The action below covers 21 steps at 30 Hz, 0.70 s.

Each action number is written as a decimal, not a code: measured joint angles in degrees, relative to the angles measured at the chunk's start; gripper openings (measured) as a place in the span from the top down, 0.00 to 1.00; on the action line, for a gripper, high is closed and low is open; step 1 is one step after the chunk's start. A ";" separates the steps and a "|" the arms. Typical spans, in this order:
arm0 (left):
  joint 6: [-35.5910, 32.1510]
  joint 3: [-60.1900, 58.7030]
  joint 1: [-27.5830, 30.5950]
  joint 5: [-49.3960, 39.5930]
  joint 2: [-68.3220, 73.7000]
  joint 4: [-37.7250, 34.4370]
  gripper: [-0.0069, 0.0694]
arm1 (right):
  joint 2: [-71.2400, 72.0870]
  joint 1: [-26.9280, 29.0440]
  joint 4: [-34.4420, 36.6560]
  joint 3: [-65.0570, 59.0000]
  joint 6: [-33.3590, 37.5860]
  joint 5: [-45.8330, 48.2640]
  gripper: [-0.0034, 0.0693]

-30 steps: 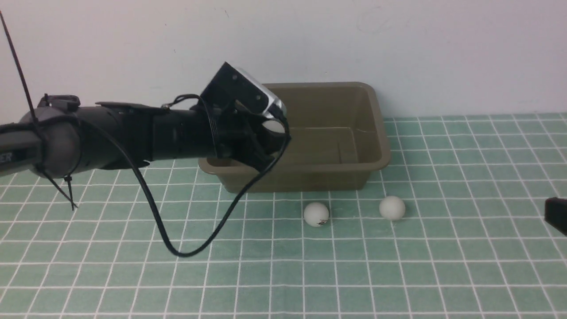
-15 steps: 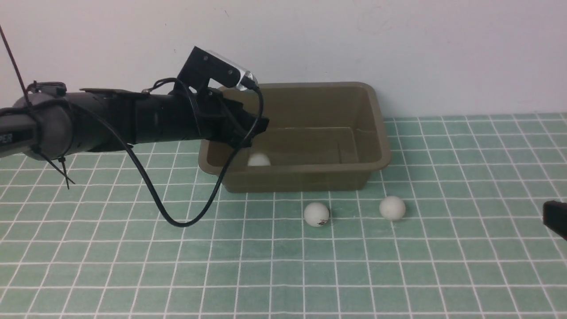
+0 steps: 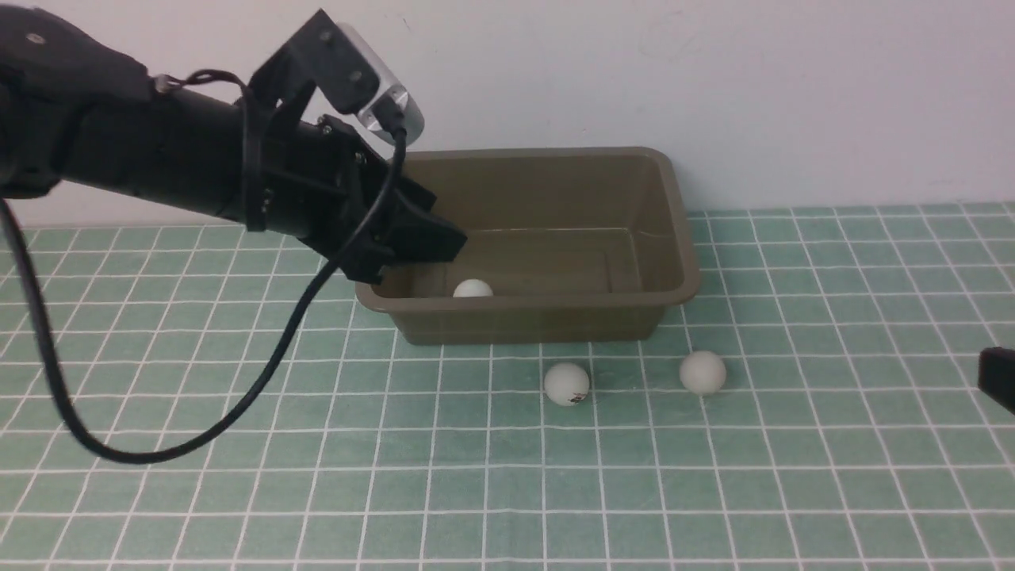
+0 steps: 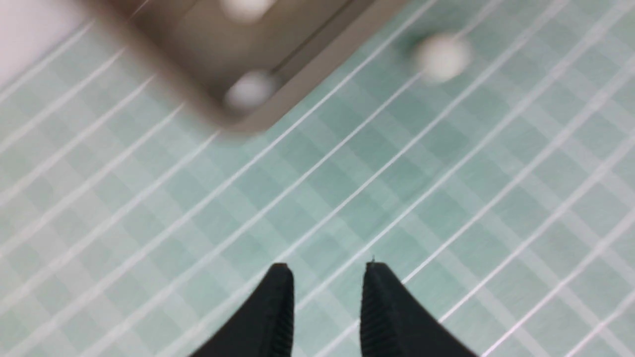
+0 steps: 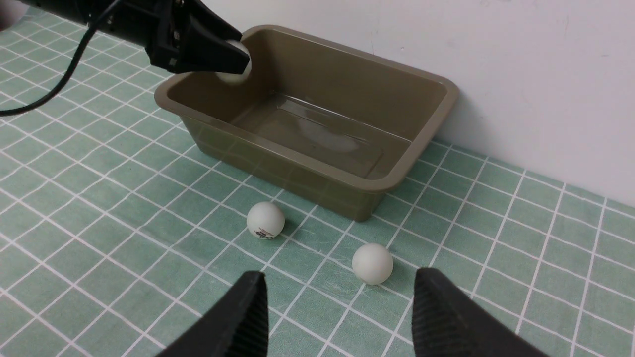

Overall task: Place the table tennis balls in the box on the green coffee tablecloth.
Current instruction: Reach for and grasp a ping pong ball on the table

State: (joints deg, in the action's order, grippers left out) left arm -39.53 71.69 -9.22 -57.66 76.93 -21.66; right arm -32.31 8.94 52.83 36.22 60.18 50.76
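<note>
hovering at the left end of the box point(image 3: 539, 321), the left fingers point(image 4: 275, 317) are drawn together and empty, evidently since one ball point(image 3: 473, 289) lies inside, while the spread right fingers point(image 5: 243, 317) face the marked ball point(image 3: 567, 384) and plain ball point(image 3: 702, 372) on the green tablecloth point(image 3: 714, 492).

Left claw point(image 3: 448, 242) above left end of box point(image 3: 523, 317); rim below tips, white ball point(image 3: 473, 289) on floor beneath. Box interior to claw's right open. Black cable point(image 3: 238, 412) sags low from claw, under arm, over green tablecloth point(image 3: 793, 492). Right claw point(image 5: 340, 275): plain ball point(image 5: 372, 263) just ahead, marked ball point(image 5: 265, 220) farther ahead toward left claw, clear gap between them. Box front wall blocks beyond.
</note>
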 joint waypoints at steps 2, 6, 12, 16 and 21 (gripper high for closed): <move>7.27 0.00 0.00 -0.93 -1.18 6.45 0.68 | -0.35 0.00 2.02 0.00 1.40 0.00 0.45; 14.61 0.00 0.00 -2.08 -3.13 12.09 0.69 | -2.32 0.00 5.30 0.00 3.78 0.45 0.45; 16.38 0.00 0.00 -2.36 -5.39 12.49 0.69 | -9.18 0.00 7.14 0.00 5.90 1.30 0.45; 16.42 0.00 0.00 -2.51 -6.56 11.79 0.69 | -15.68 0.00 6.58 0.04 6.22 0.59 0.45; 16.69 0.00 0.00 -3.69 -6.97 10.93 0.69 | -23.24 0.00 4.60 2.08 6.35 0.53 0.44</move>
State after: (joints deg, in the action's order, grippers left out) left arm -22.83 71.69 -9.22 -61.35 69.97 -10.73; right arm -55.55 8.94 57.42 38.30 66.53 51.28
